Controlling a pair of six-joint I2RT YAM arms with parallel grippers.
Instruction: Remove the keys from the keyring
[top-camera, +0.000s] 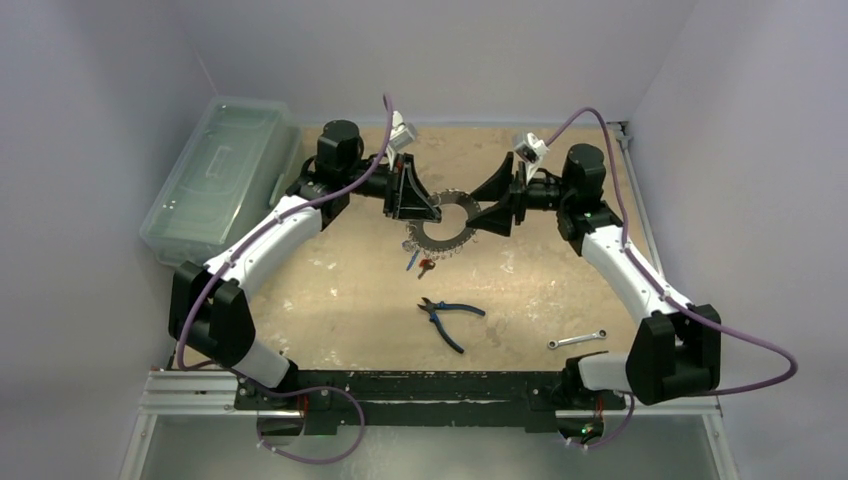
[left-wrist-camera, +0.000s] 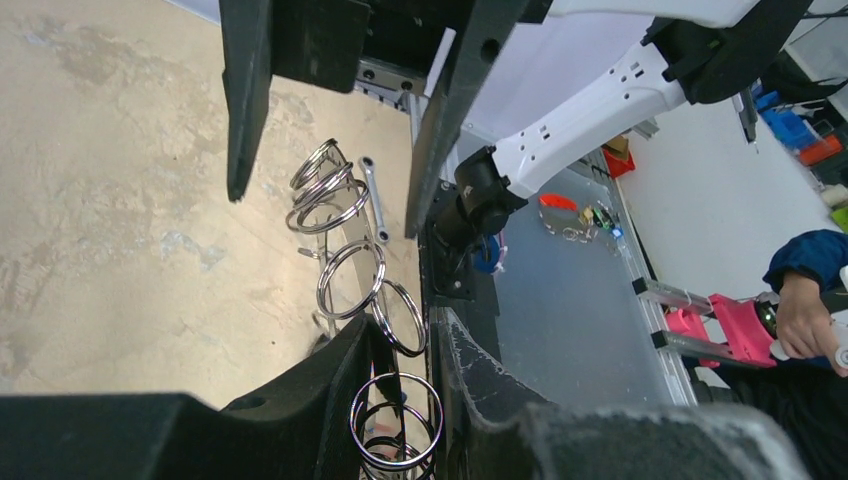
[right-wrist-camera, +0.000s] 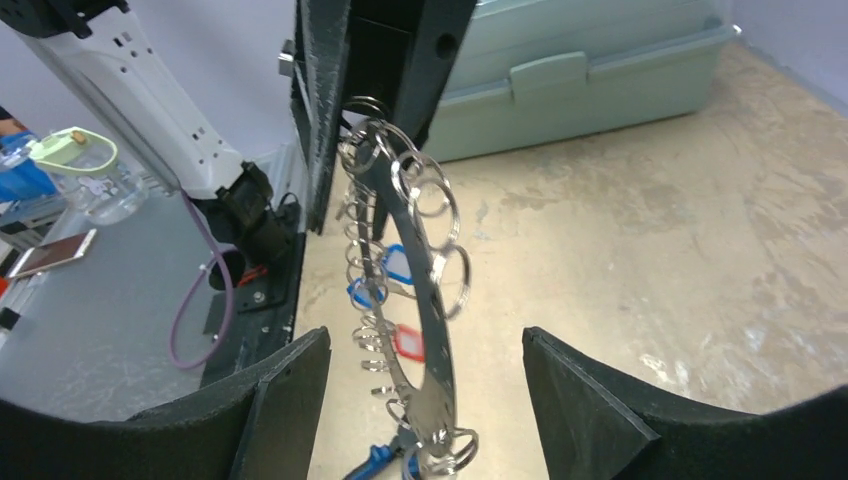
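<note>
The keyring (top-camera: 440, 228) is a curved silver band strung with many small rings and keys, held up above the table between both arms. My left gripper (top-camera: 424, 206) is shut on its left end. In the left wrist view the left gripper (left-wrist-camera: 420, 335) stands nearly closed with silver rings (left-wrist-camera: 350, 280) lined up in front of it. My right gripper (top-camera: 490, 207) is open. In the right wrist view the right gripper (right-wrist-camera: 425, 350) stands wide apart on either side of the band (right-wrist-camera: 432, 330) without touching it. Blue (right-wrist-camera: 395, 265) and red (right-wrist-camera: 408, 343) tags hang from it.
Two tagged keys (top-camera: 420, 265), one blue and one red, hang from the keyring. Blue-handled pliers (top-camera: 450, 320) lie nearer the front and a silver wrench (top-camera: 577, 340) at the front right. A clear plastic box (top-camera: 215, 175) stands at the far left.
</note>
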